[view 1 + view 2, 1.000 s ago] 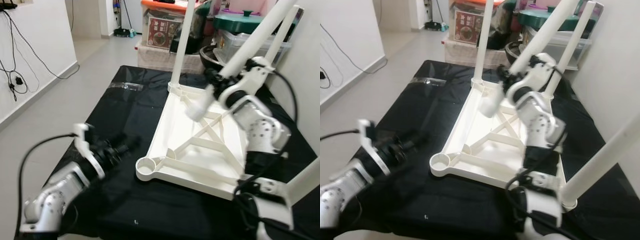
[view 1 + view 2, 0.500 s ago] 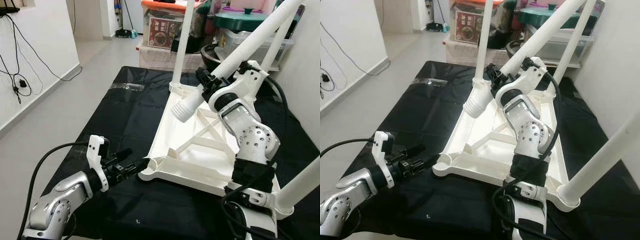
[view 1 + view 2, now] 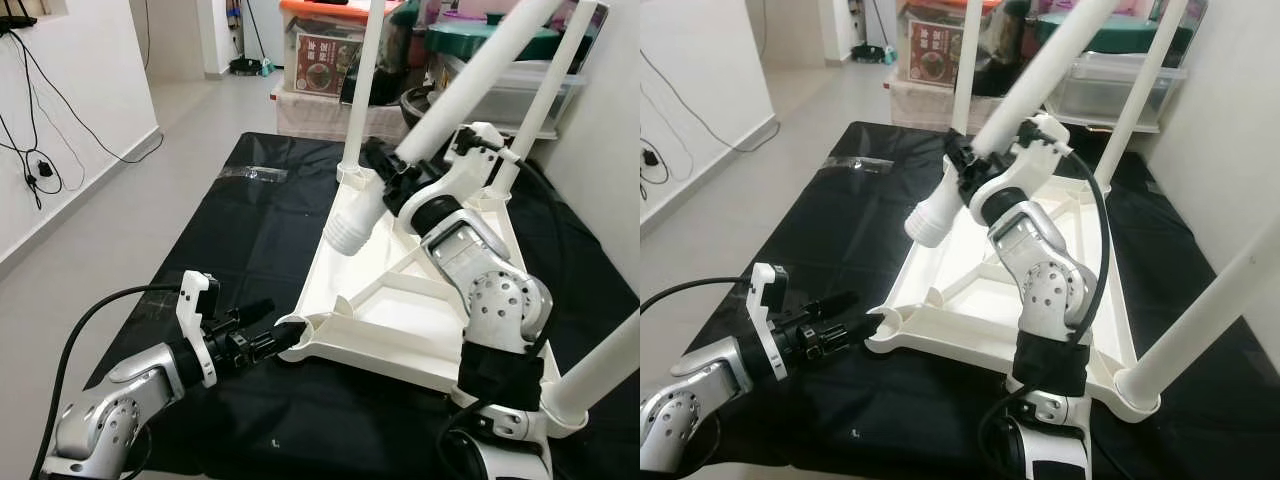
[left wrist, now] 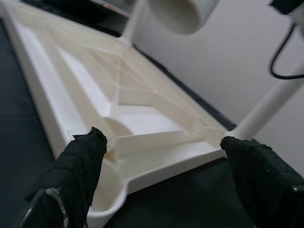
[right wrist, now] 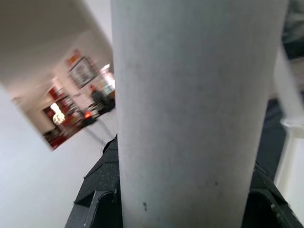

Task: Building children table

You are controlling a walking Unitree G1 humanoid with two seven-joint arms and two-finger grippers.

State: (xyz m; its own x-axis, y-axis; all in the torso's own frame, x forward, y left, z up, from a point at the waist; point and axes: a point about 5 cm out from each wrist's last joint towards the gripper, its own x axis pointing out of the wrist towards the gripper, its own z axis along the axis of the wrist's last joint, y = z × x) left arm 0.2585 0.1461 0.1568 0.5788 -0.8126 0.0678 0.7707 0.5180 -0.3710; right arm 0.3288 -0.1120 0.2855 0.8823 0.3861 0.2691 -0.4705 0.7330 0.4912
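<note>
The white table top [image 3: 392, 322] lies upside down on a black cloth. Three white legs stand in its corners: far left [image 3: 366, 80], far right [image 3: 545, 90] and near right [image 3: 603, 370]. My right gripper [image 3: 400, 182] is shut on a fourth, loose leg [image 3: 465, 92], held slanted above the top. The leg's ribbed end [image 3: 345, 232] hangs over the left rim. My left gripper [image 3: 272, 335] is open at the near left corner socket [image 3: 298, 332]; in the left wrist view its fingertips [image 4: 81, 166] stand on either side of that corner [image 4: 118, 147].
The black cloth [image 3: 240, 240] covers a low platform whose left edge drops to the tiled floor [image 3: 120, 220]. A strip of clear tape is stuck at its far left. Storage boxes [image 3: 325, 60] and bins stand behind; a wall [image 3: 610, 150] runs close on the right.
My right gripper has swung the loose leg to the left, so its ribbed end now hangs over the left rim. My left gripper came right and down to the near left corner and stays there.
</note>
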